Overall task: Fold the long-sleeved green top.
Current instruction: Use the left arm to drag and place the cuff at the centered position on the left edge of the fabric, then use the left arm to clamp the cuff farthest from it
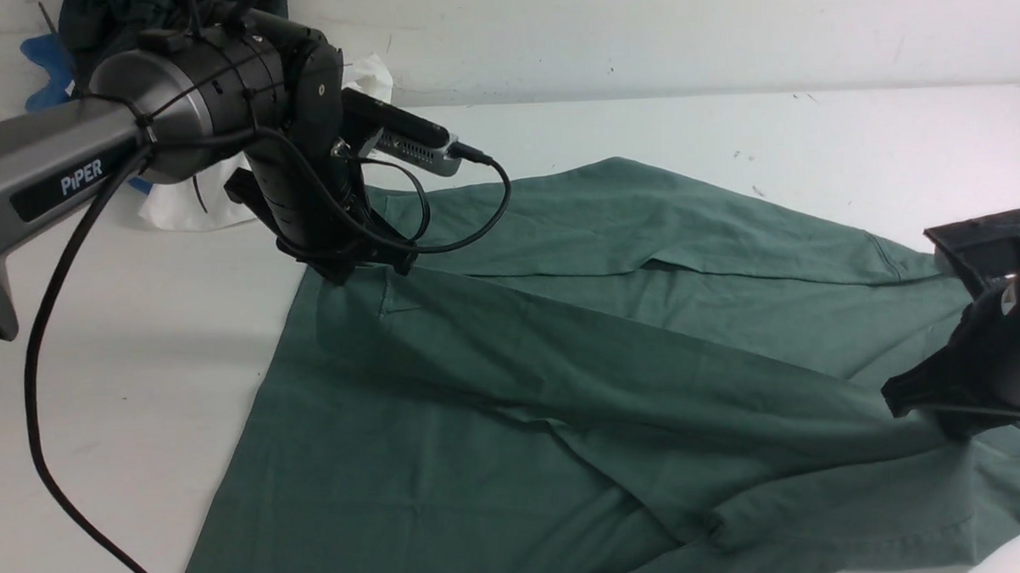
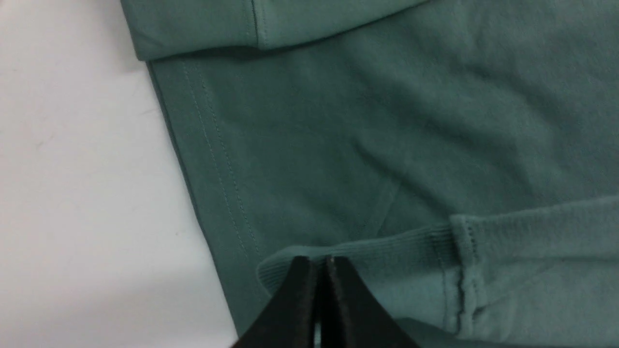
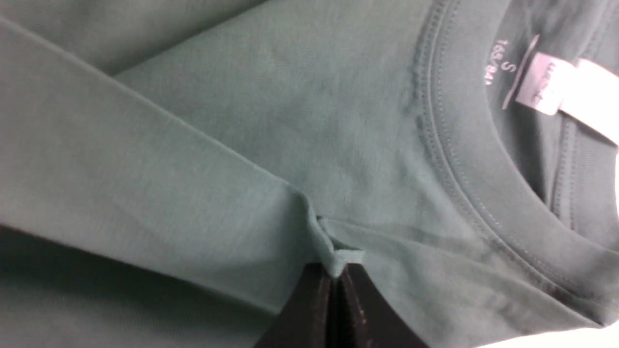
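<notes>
1. green long-sleeved top [image 1: 498, 423]: muted sage green, spread mostly flat on white surface [image 1: 139, 350]; hem [image 2: 208, 159] twd robot's left, neck end twd right.
2. One sleeve [image 1: 649, 375] folded diag. across body; its ribbed cuff [image 2: 367, 251] sits just inside hem at far-left corner.
3. crew neck [image 3: 464, 159] w/ white tag [image 3: 566, 89], "S" printed inside.
4. Fabric nr neck bunched into small raised pinch; soft creases elsewhere.

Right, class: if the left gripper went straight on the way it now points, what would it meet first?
The ribbed cuff of the green long-sleeved top: the left gripper has its jaws shut at that cuff's edge. Beyond it probably lies the top's body, then the table, though depth is unclear.
</notes>
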Controlling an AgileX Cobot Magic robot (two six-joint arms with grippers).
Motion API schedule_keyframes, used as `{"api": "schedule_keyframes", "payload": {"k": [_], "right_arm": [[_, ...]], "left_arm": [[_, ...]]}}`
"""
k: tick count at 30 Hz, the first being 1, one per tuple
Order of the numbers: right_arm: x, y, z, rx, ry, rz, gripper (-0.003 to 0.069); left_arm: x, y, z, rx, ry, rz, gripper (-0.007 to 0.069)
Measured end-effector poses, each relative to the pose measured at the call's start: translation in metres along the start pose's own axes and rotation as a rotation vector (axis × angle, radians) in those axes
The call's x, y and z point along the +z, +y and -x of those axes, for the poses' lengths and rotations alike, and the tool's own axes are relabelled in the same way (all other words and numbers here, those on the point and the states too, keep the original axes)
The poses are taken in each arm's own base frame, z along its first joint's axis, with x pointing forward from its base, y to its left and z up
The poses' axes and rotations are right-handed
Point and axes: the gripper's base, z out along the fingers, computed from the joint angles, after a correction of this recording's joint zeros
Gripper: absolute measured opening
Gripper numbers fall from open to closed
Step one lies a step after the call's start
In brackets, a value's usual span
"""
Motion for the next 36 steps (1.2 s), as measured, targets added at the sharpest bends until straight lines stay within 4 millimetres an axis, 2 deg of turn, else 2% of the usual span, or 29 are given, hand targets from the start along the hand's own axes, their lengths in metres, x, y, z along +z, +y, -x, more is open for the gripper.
{"api": "schedule_keyframes", "payload": {"k": [4,9,14,15,16,17,18,20,21,23,25,28,31,36], "right_arm": [[0.014,0.002,0.003,-0.005,0.016,0.004,0.0014],[0.027,0.003,0.006,-0.005,0.023,0.008,0.0106],[0.025,0.003,0.013,0.018,-0.022,0.009,0.0247],[0.024,0.003,0.014,0.019,-0.024,0.008,0.0258],[0.021,0.002,0.018,0.021,-0.026,0.006,0.0291],[0.019,0.002,0.019,0.022,-0.03,0.006,0.0298],[0.012,0.001,0.02,0.023,-0.029,0.003,0.0318],[0.004,0.001,0.019,0.022,-0.03,0.002,0.0326],[-0.008,0.003,0.016,0.014,-0.037,0.001,0.033],[-0.016,0.006,0.014,0.002,-0.04,0.005,0.033],[-0.037,0.019,0.009,-0.03,-0.072,0.038,0.0332],[-0.05,0.041,0.005,-0.101,-0.096,0.084,0.0332],[-0.053,0.06,0.002,-0.17,-0.096,0.112,0.0333],[-0.054,0.064,0.002,-0.19,-0.097,0.109,0.0333]], "left_arm": [[0.009,0.003,0.003,-0.024,-0.022,0.003,-0.0006],[0.017,0.005,0.008,-0.024,-0.072,0.007,0.0049],[0.017,0.006,0.018,-0.033,-0.174,0.015,0.0215],[0.017,0.006,0.019,-0.04,-0.182,0.014,0.0232],[0.014,0.007,0.023,-0.044,-0.205,0.016,0.0304],[0.014,0.007,0.023,-0.044,-0.207,0.016,0.0311],[0.01,0.008,0.027,-0.047,-0.211,0.018,0.0368],[0.006,0.009,0.029,-0.051,-0.197,0.02,0.0399],[0.0,0.01,0.029,-0.054,-0.167,0.021,0.0417],[-0.003,0.01,0.028,-0.056,-0.133,0.021,0.0424],[-0.006,0.01,0.022,-0.048,-0.06,0.019,0.0426],[0.001,0.008,0.015,-0.033,-0.008,0.009,0.0426],[0.011,0.006,0.011,-0.033,0.016,-0.002,0.0426],[0.02,0.005,0.02,-0.064,-0.036,-0.032,0.0426]]}}
